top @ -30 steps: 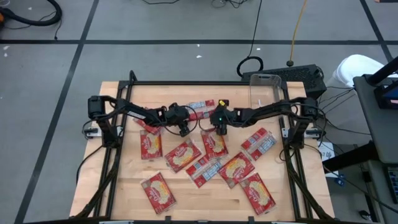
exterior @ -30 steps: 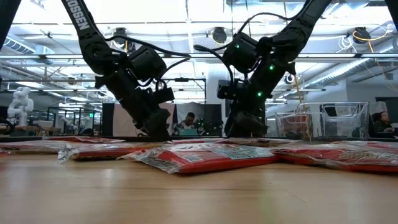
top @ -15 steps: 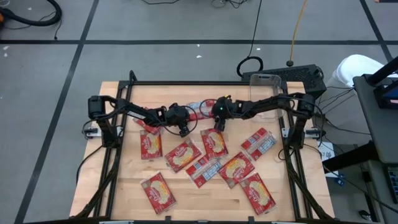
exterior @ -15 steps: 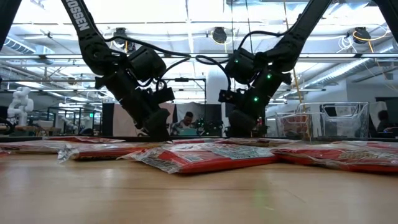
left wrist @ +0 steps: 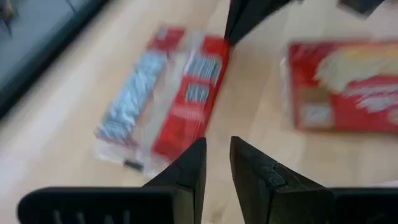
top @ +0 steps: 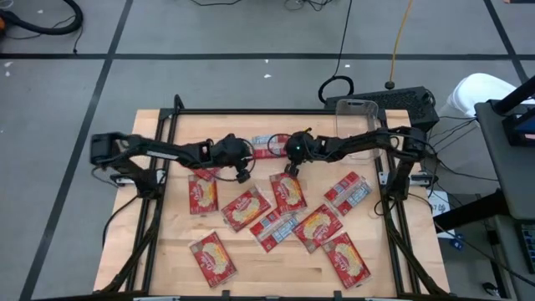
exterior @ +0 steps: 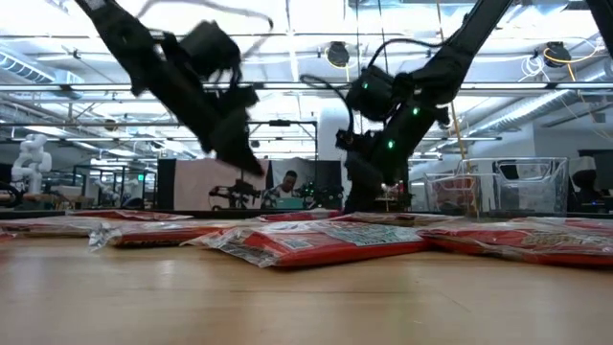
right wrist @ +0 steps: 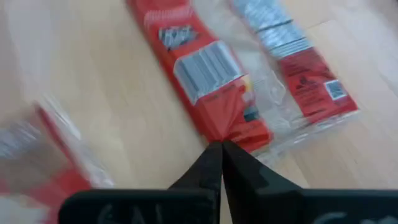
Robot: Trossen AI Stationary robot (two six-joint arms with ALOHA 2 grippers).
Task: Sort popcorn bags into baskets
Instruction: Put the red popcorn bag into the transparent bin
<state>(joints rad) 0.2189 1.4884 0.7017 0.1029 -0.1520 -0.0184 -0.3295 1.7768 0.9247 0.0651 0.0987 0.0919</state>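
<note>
Now right fingers [right wrist: 219, 152] on packet [right wrist: 211, 93].

Table [top: 167, 251]: light wood boards, smooth, matt to low sheen. Popcorn bags [top: 245, 209]: thin glossy plastic film, crinkled, with clear sealed edges catching the light; the bag just ahead of the right gripper [right wrist: 219, 149] shows a printed back in the same shiny film. Basket [top: 358, 125]: clear hard plastic, smooth. Gripper fingers [left wrist: 258, 177]: dark matt plastic.

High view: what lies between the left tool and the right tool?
A popcorn bag lies between the left tool and the right tool; the high view shows it.
</note>
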